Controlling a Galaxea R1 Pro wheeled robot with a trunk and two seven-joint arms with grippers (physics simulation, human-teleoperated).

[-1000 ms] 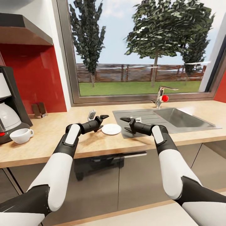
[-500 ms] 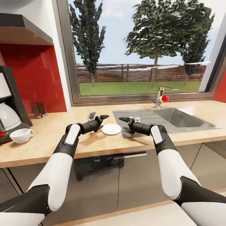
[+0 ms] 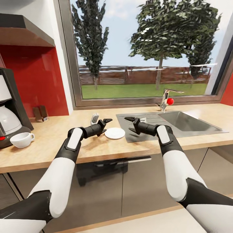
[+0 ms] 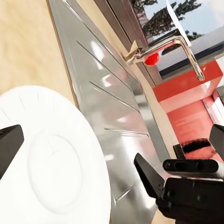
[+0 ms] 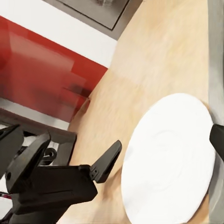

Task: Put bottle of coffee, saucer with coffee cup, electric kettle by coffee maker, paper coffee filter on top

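The white saucer [image 3: 115, 133] lies flat on the tan kitchen countertop [image 3: 58, 142], at the left edge of the steel sink's drainboard. My left gripper [image 3: 106, 126] stands open just left of the saucer, close to its rim. Open as well, my right gripper [image 3: 128, 124] hovers over the drainboard just right of the saucer. In the left wrist view the saucer [image 4: 51, 163] is near, with the right gripper [image 4: 186, 184] beyond it. At the far left stands the coffee maker [image 3: 8, 110], and the white coffee cup [image 3: 22, 139] sits on the counter in front of it.
The inset sink [image 3: 191, 121] and its faucet [image 3: 166, 98] with a red knob lie to the right. A small grey-white object [image 3: 94, 118] stands behind my left gripper. Two small brown boxes [image 3: 40, 113] rest against the red backsplash. A window spans the back wall.
My right gripper has moved slightly back and to the right over the drainboard, away from the counter's front edge. The left arm and the saucer have not moved.
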